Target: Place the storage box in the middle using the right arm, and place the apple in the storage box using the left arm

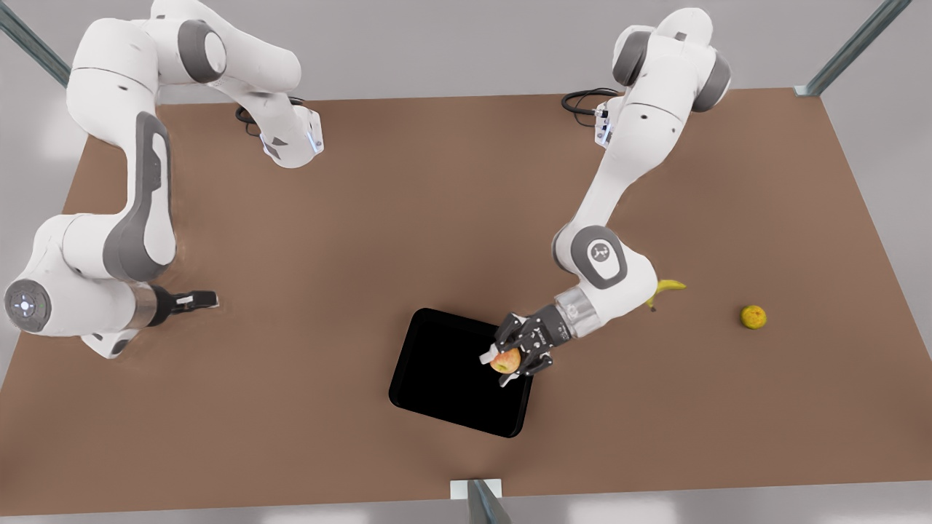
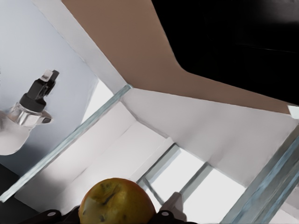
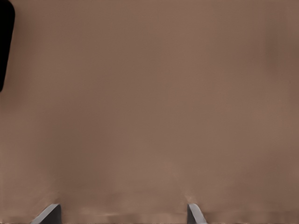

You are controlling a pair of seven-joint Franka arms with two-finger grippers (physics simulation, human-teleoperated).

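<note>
Apple (image 1: pixel 507 359): we see a small round fruit, red blush over yellow, held between the splayed fingers of the left gripper (image 1: pixel 510 362). It hangs over the right part of the storage box, near its right wall. In the left wrist view the apple (image 2: pixel 117 203) looks yellow-green with dark flecks and a shallow stem dimple.

Storage box (image 1: pixel 444 371): a large, shallow, glossy black bin with rounded corners, lying slightly turned on the brown table (image 1: pixel 364 240), close to the middle of its near edge. Its inside looks bare.

Left gripper: clamped on the apple; the arm reaches in from the front view's right.

Right gripper (image 1: pixel 200 298): slim, with white tips, waiting at the front view's left, well apart from the box. In the right wrist view the two fingertips (image 3: pixel 195 213) stand wide apart with nothing between them.

Other fruit: a banana (image 1: pixel 666 288) partly hidden behind the left arm, and a dimpled yellow-orange fruit (image 1: pixel 753 316) farther right.

Risk, as we judge it: the apple sits close to the right wall, so a release here could let it strike the rim, bounce or roll out. A drop from height onto the slick floor could also send it rolling.
</note>
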